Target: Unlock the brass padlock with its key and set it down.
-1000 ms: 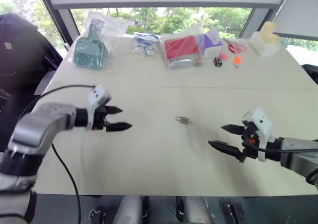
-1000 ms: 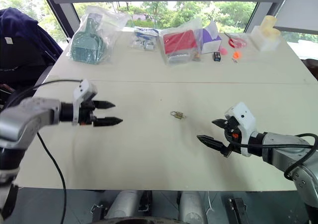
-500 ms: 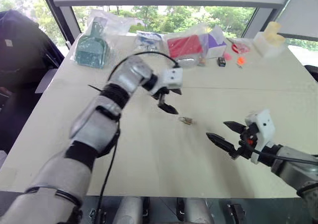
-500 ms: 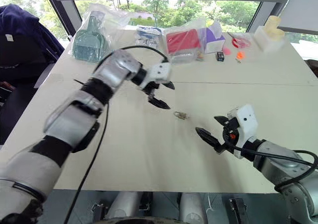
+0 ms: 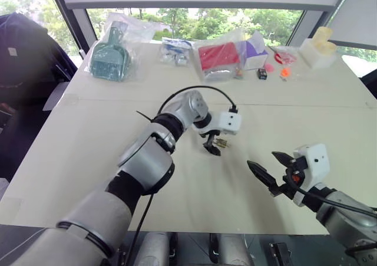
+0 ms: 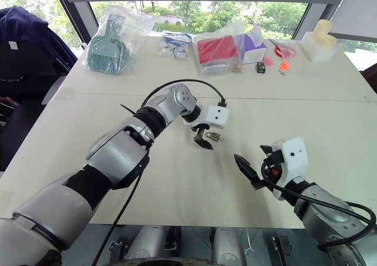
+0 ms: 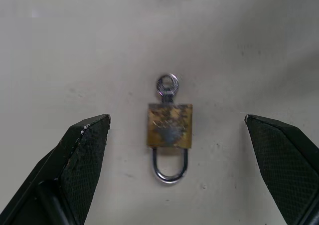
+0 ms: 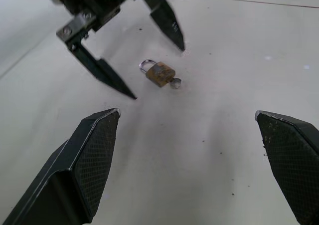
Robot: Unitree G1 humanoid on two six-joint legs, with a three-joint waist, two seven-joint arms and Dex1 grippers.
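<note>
— Where's the padlock (image 7: 169, 132)?
— Flat on the table, near its middle.
— What does it look like?
— Tarnished brass body, silvery shackle seated at six o'clock, key (image 7: 167, 87) in its base at twelve.

Left claw swings in over the padlock

The left claw (image 6: 205, 137) has crossed from the desk's left side to hover, fingers spread, astride the brass padlock (image 7: 169, 125).

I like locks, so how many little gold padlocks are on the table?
1. The brass padlock lies flat near the middle of the table, between the left gripper's open jaws. The bags at the far edge could hide more.
</note>
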